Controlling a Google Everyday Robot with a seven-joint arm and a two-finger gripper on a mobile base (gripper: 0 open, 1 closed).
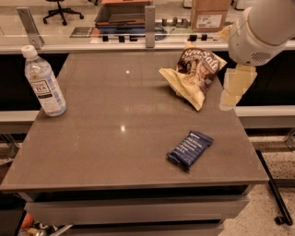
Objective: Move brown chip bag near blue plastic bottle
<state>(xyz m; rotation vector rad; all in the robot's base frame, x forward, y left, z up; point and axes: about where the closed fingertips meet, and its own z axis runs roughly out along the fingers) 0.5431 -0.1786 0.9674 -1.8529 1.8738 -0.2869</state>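
One camera view looks down across a grey-brown rectangular tabletop (115, 152). Much of the robot's white arm (265, 30) is cut off by the top and right edges of the picture. Only its rounded wrist housing shows, and that is blurred. Below it the pale cream gripper (230, 97) hangs pointing downward at the table's right edge. It shows as one soft smear, so I cannot tell whether it is open or closed. It sits just beside the large crinkled brown-and-cream chip bag (193, 76), on the bag's right, and whether the two touch is unclear.

The bag lies on the far right part of the table, tilted, with its white "Sea Salt" script facing up. Its lower cream end points toward the table's middle. The clear bluish plastic bottle (44, 83) with a white cap stands upright at the far left edge, well apart from the bag. Its label text is too small to read fully.

A small dark blue wrapped bar (190, 150) lies flat near the right front, between the bag and the near edge and touching neither.

Behind the table, a cardboard box (209, 14) is cropped at the top. A black office chair (57, 8) shows only its base. A shallow dark tray (122, 16) is partly hidden by a grey upright post (149, 25).
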